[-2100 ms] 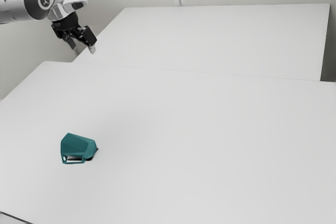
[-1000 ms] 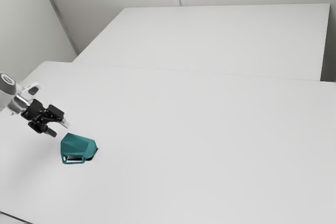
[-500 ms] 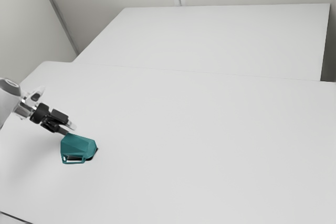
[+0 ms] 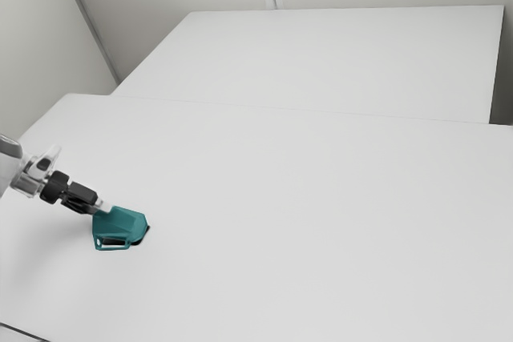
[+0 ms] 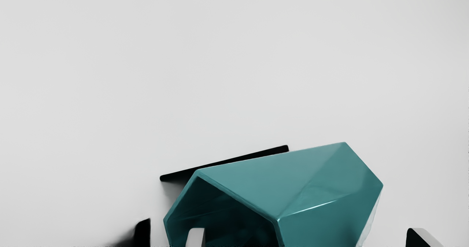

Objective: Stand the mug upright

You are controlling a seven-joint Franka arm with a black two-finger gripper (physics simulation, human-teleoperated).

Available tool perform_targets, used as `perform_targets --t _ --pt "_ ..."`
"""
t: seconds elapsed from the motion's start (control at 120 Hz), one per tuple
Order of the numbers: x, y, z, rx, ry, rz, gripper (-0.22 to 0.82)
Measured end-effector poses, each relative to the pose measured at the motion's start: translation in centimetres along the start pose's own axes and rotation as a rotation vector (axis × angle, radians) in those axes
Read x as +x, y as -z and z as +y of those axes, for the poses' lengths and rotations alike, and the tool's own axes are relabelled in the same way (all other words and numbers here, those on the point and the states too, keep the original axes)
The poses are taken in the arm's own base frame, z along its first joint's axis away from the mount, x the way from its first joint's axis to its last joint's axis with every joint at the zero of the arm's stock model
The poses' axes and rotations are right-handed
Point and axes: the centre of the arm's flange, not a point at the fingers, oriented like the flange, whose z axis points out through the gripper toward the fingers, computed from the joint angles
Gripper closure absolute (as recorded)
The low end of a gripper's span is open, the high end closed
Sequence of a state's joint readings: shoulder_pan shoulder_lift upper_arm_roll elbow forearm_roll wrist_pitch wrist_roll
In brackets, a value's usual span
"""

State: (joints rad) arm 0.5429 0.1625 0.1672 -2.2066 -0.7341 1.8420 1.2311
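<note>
- The teal faceted mug [image 4: 120, 226] lies on its side on the white table [image 4: 321, 222], so it is not upright.
- Its long axis runs from the open mouth [image 5: 227, 214] to the closed end, slanting somewhat against the line from finger to finger, yet nearer along it than across.
- In the exterior view, the black two-finger gripper [image 4: 105, 207] is at the mug's upper-left edge; whether it touches, I cannot tell.
- The gripper stands wide open with nothing clamped: one fingertip [image 5: 196, 236] is at the mouth, the other [image 5: 424, 235] out past the closed end.
- That relation likely decides the coming move: closing like this would press mouth end against base, or catch a wall, and the mouth end then needs to swing upward.
</note>
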Motion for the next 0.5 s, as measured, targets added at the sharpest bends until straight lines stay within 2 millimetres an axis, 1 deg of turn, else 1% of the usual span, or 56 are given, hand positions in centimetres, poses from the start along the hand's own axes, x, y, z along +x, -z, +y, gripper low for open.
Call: perform_targets --t 0.075,0.375,0.5 --pt "-0.08 -0.08 0.05 -0.005 -0.013 -0.002 0.05" --pt "-0.03 -0.68 0.46 -0.037 -0.044 0.003 0.31" --pt "0.16 -0.85 0.75 -0.061 -0.049 0.024 0.38"
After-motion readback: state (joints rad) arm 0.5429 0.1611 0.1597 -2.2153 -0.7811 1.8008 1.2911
